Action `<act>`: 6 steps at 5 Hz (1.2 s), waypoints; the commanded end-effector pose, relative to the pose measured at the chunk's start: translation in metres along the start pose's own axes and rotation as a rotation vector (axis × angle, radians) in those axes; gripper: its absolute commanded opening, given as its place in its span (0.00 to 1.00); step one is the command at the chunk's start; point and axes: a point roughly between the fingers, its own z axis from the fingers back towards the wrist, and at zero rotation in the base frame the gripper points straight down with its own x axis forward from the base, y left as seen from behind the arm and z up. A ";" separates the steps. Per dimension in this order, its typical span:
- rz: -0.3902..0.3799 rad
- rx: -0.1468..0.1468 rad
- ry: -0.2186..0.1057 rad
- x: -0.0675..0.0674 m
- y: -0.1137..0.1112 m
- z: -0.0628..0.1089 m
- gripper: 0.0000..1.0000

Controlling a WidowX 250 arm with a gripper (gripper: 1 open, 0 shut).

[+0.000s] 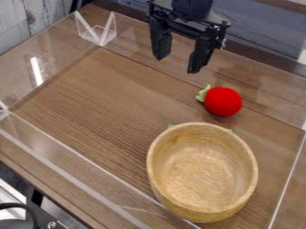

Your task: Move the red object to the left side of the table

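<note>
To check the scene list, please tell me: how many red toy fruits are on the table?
1. The small round red toy fruit with a green leafy top lies at the right of the brown wood-grain table, just beyond the large light wooden bowl. None seems hidden.

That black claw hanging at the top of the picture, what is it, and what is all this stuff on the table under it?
The claw is a robot arm's gripper, its hand. It points down with its two fingers spread open, and it holds nothing. The single picture comes from a camera looking down at the table from one side. The wood-grain table is fenced by clear plastic walls. Two things lie on it: a small red toy fruit with a green leafy top, and nearer the camera a large, empty wooden bowl. The fruit sits just beyond the bowl, not in it. The gripper hangs above and behind the fruit.
</note>
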 end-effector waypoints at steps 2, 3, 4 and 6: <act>0.193 -0.031 0.016 0.006 -0.019 -0.029 1.00; 0.297 -0.054 -0.017 0.015 -0.029 -0.046 1.00; 0.491 -0.084 -0.050 0.013 -0.055 -0.047 1.00; 0.865 -0.138 -0.108 0.018 -0.090 -0.050 1.00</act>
